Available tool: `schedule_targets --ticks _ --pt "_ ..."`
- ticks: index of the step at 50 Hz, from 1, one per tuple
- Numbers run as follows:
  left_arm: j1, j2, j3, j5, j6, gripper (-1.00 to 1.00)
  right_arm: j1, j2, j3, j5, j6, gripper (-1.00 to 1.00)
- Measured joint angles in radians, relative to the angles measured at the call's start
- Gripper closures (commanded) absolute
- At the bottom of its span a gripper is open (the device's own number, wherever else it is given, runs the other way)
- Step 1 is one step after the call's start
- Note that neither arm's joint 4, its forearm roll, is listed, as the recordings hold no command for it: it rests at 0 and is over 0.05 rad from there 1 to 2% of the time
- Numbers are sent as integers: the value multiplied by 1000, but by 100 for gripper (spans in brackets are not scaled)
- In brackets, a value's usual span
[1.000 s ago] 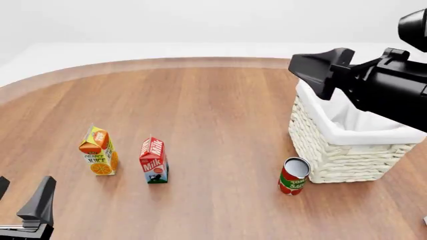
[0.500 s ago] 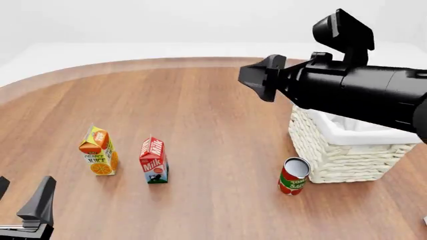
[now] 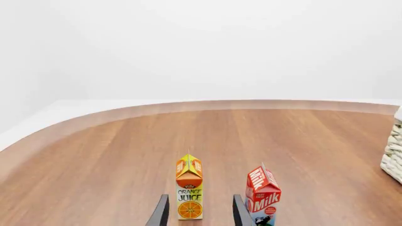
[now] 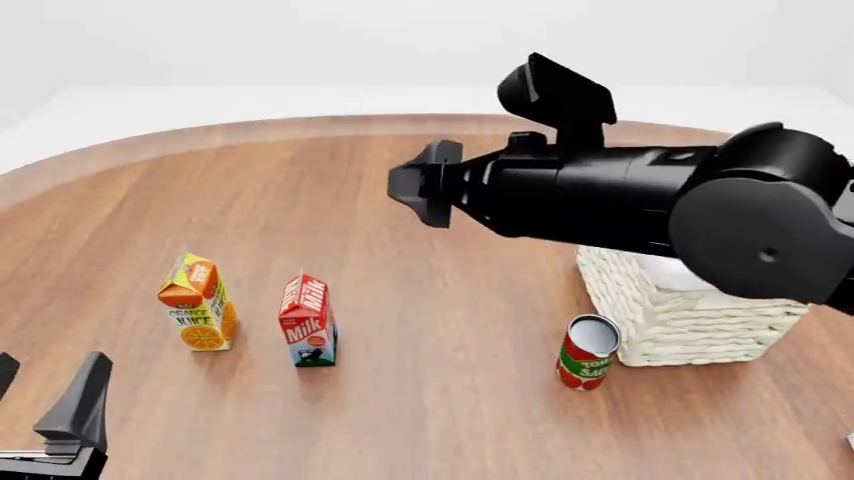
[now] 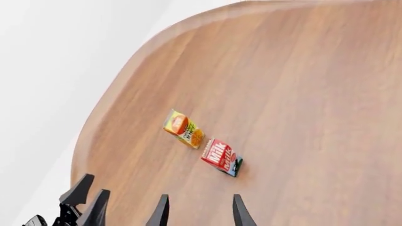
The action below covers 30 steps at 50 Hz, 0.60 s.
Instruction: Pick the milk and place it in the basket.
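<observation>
A round wooden table (image 4: 400,230) holds four things. Only the front view takes in all of them. The milk (image 4: 308,322), a small red gable-top carton, stands upright toward the near left, with an orange juice carton (image 4: 198,315) just to its left, near it but apart. Well to the right sits the basket (image 4: 687,305), white woven wicker with a white cloth lining, partly hidden by the black right arm reaching leftward above the table. A red and green can (image 4: 586,352) stands just in front of the basket's near left corner.

The right gripper (image 4: 416,190) hangs high over the table's middle, empty; the right wrist view shows its fingers spread apart, and far below them both cartons.

The left gripper (image 4: 47,405) sits at the near left edge, fingers parted, holding nothing. The left wrist view shows both cartons face on and only a sliver of wicker.

The milk carries white "Milk" lettering on its sloped top and red front, with a blue-green picture at the base. The juice carton reads "ORANGE JUICE" above an orange slice. The can's lettering is too small to read in full.
</observation>
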<state>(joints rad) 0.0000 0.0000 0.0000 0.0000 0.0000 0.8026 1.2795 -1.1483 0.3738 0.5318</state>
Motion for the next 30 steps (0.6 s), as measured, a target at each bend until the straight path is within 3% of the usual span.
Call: schedule_targets --ticks 30 --pt "0 0 0 0 0 -100 39 170 -48 -63 61 -100"
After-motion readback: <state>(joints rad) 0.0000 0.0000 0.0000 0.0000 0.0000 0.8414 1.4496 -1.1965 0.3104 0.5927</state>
